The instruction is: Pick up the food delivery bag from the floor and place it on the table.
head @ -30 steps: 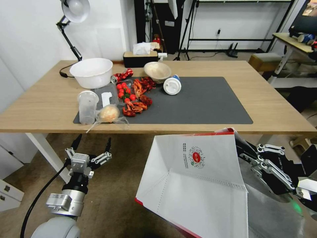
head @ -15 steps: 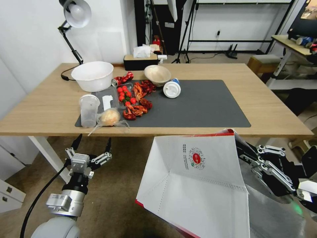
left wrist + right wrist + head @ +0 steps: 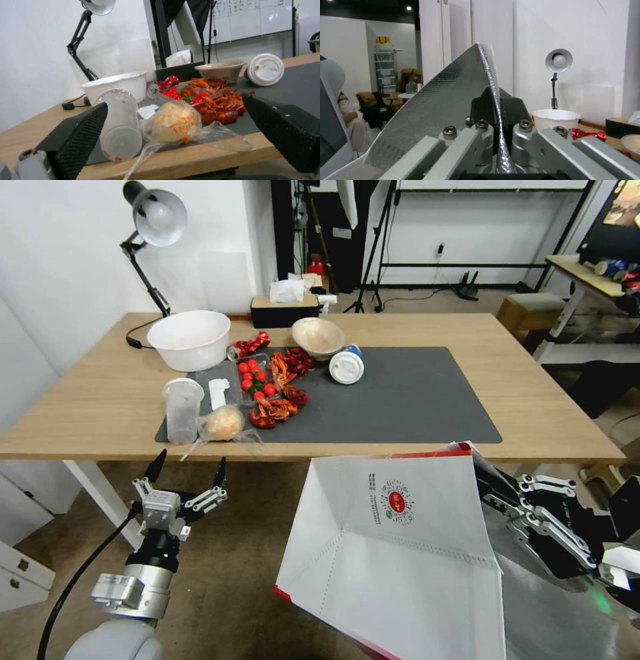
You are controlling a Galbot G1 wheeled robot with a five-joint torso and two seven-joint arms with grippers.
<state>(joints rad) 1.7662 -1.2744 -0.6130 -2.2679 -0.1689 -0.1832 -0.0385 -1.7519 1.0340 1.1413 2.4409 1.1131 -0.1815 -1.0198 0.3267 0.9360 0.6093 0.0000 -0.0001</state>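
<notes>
The food delivery bag (image 3: 400, 553), white with a red edge and a small round red logo, hangs in the air just below the near edge of the table (image 3: 533, 380). My right gripper (image 3: 485, 488) is shut on the bag's rim at its right side. In the right wrist view the silver foil lining of the bag (image 3: 446, 105) is pinched between the two dark fingers (image 3: 511, 110). My left gripper (image 3: 189, 468) stands open and empty below the table's near left edge, above the brown floor (image 3: 233, 580). Its black pads (image 3: 80, 135) frame the bagged bun.
On the table's dark mat (image 3: 400, 393) lie a clear cup (image 3: 181, 408), a bagged bun (image 3: 223, 421), crayfish and tomatoes (image 3: 270, 387), a white-lidded cup (image 3: 346, 365) and a beige bowl (image 3: 318, 336). A white bowl (image 3: 189, 339), desk lamp (image 3: 155, 220) and tissue box (image 3: 285, 307) stand behind. The mat's right half is bare.
The whole head view has shifted, so the table sits a little lower in the picture. The bag and both grippers keep their places in the view.
</notes>
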